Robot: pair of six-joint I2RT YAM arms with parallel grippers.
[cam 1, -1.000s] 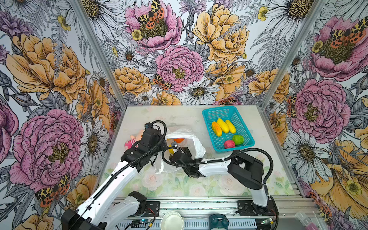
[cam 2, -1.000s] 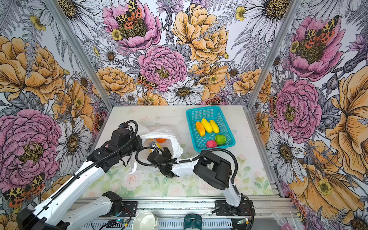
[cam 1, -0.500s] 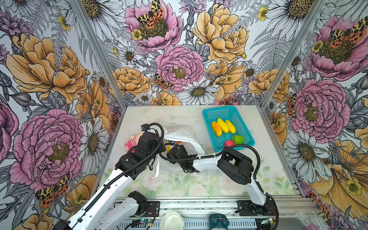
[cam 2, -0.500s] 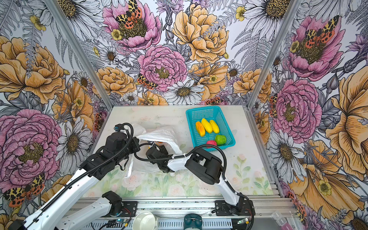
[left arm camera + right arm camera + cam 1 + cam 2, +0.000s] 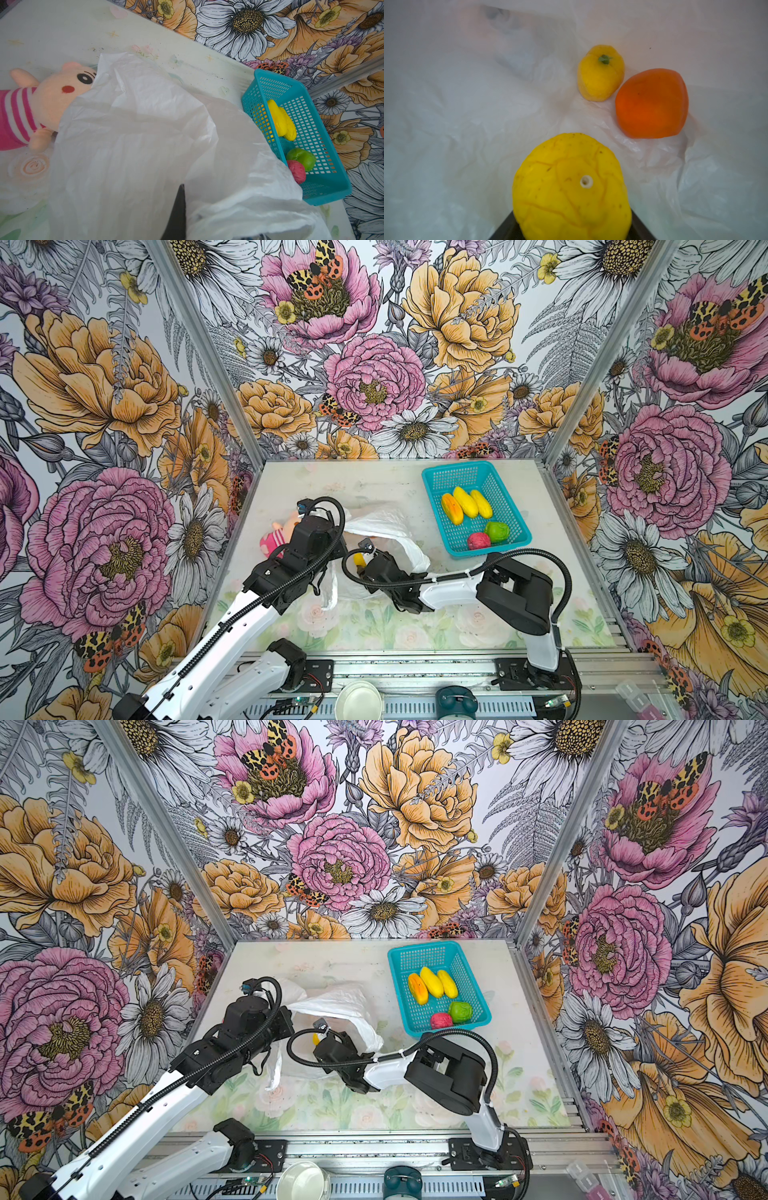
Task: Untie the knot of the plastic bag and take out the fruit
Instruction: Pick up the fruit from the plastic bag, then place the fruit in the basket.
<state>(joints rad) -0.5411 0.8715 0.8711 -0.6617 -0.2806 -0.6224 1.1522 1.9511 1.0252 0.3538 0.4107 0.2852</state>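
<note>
Fruit lies in two places, as we see it. Five pieces are in the basket at the far right of the surface: three long yellow-orange ones side by side, and closer to the robot's base a green one touching a red one. Three more are inside the bag, which lies crumpled left of the basket, near mid-surface, its mouth open towards the right arm. In the right wrist view we see a big yellow fruit closest to the camera. Beyond it a small yellow fruit with a green stalk sits just beside an orange fruit; both rest on the bag's film.

The right hand reaches into the bag, and its dark fingers sit against both sides of the big yellow fruit, gripping it. In both top views a sliver of that yellow shows at the hand's tip.

The left hand is closed on the bag's upper edge, holding the film up off the surface. In the left wrist view we see one dark finger with white film bunched against it. A loose handle hangs down at the bag's near side. A doll in pink stripes lies left of the bag, its face partly under the film
</note>
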